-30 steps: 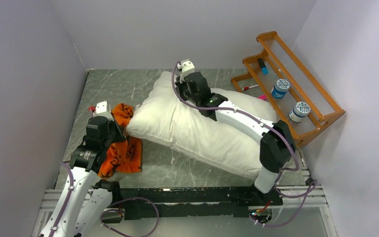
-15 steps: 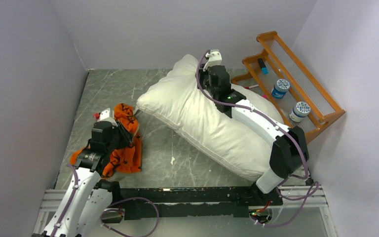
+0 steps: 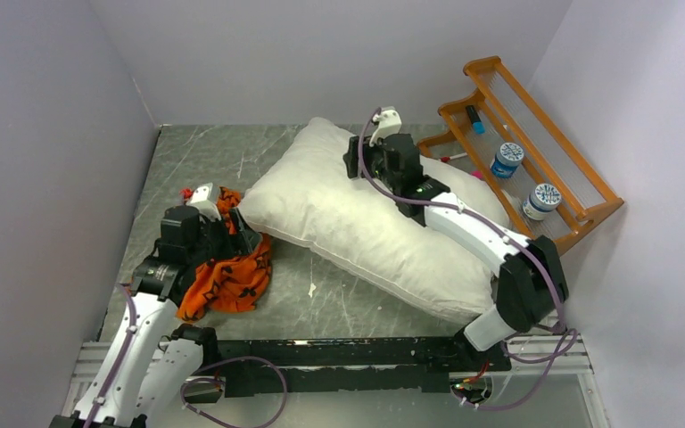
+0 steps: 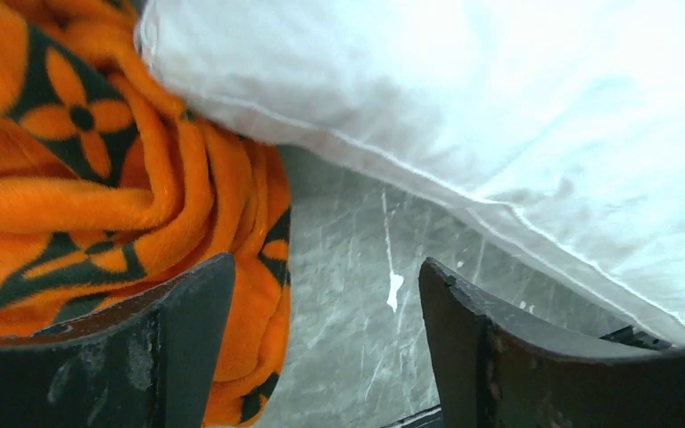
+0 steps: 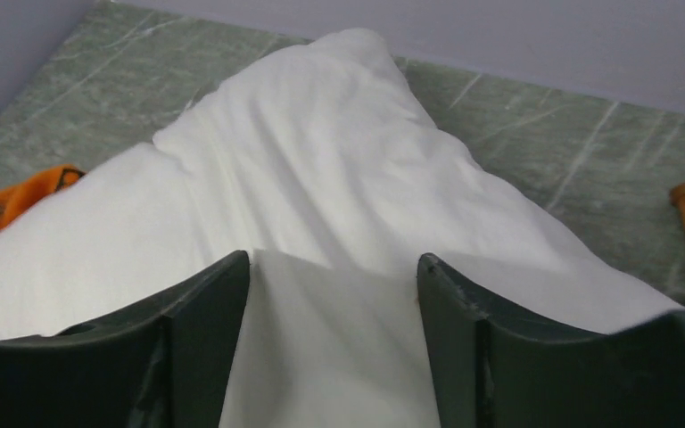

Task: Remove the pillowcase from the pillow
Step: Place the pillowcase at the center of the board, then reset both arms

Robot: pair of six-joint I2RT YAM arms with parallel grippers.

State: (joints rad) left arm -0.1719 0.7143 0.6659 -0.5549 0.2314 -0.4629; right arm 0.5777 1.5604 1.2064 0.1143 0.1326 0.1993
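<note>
STEP: final stage, by judgement. Cover is fully off and both arms have let go.
PILLOWCASE: bright orange soft fabric cover w/ dark brown flower motifs [image 3: 232,278] lies crumpled on the grey-green marbled tabletop [image 3: 205,160], left of centre. One fold sits against the pillow's left corner.
PILLOW: large plump white stuffed cushion [image 3: 357,223] lies bare, diagonal across the table, no orange on it.
L GRIPPER: left gripper [image 4: 325,276] has jaws spread, nothing clamped. Cloth lies beside and behind one finger; bare table shows in the gap.
R GRIPPER: right gripper [image 5: 333,263] has jaws spread just above the pillow top, no fabric pinched.
NEXT MOVE: lift both arms straight up and back. Keep L fingers clear of loose folds to avoid a snag.
OPTION: if full separation is req'd, drag the cover off the pillow's corner.
</note>
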